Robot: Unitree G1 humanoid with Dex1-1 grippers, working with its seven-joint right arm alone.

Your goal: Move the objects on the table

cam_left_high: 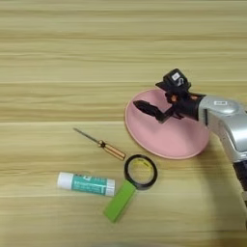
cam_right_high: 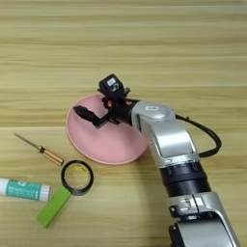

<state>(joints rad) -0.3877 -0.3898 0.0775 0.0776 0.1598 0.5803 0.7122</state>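
My right gripper [cam_left_high: 140, 105] hovers over the left part of the round pink plate [cam_left_high: 169, 140], its black fingers pointing left, open, with nothing between them. Left of the plate, a small amber-handled screwdriver [cam_left_high: 103, 145] lies at a slant. Just below the plate's left rim lies the black tape ring [cam_left_high: 141, 186], flat on the table. A flat green block [cam_left_high: 119, 201] touches the ring's lower left edge. The white-and-teal glue stick [cam_left_high: 87, 184] lies on its side left of the block. In the right eye view the gripper [cam_right_high: 78, 111] sits above the plate [cam_right_high: 106, 144].
The silver forearm [cam_right_high: 169, 140] runs from the bottom right up to the plate, covering the plate's right edge. A black cable [cam_right_high: 212, 140] loops out to its right. Bare wooden table [cam_left_high: 72, 58] stretches across the upper half and far left.
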